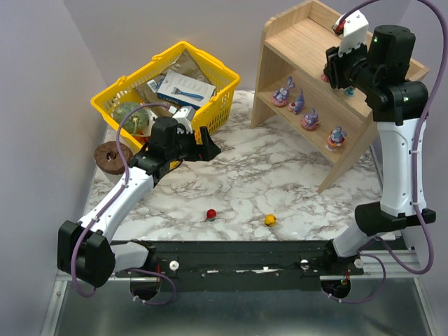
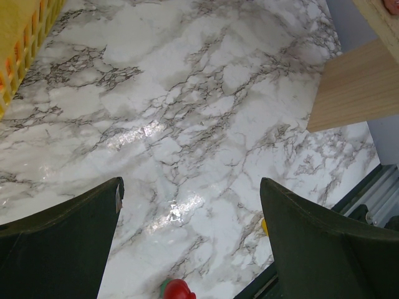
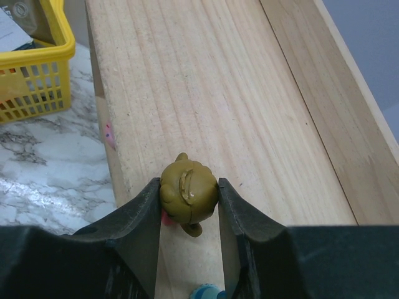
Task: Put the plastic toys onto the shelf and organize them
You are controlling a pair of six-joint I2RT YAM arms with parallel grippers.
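Observation:
My right gripper (image 3: 188,193) is shut on an olive-brown round toy (image 3: 189,194) and holds it just above the top board of the wooden shelf (image 3: 206,93), near its front edge. In the top view this gripper (image 1: 329,73) is at the shelf (image 1: 308,42). Several purple long-eared toys (image 1: 311,119) stand in a row on the lower tier. A red toy (image 1: 211,214) and a yellow toy (image 1: 269,220) lie on the marble table near the front. My left gripper (image 1: 212,148) is open and empty above the table; the red toy (image 2: 176,289) shows below its fingers (image 2: 62,243).
A yellow basket (image 1: 112,98) of groceries stands at the back left, with a green-grey gourd (image 1: 129,115) in it. A brown disc (image 1: 110,155) lies at the left table edge. The shelf's side panel (image 2: 355,87) reaches the table at the right.

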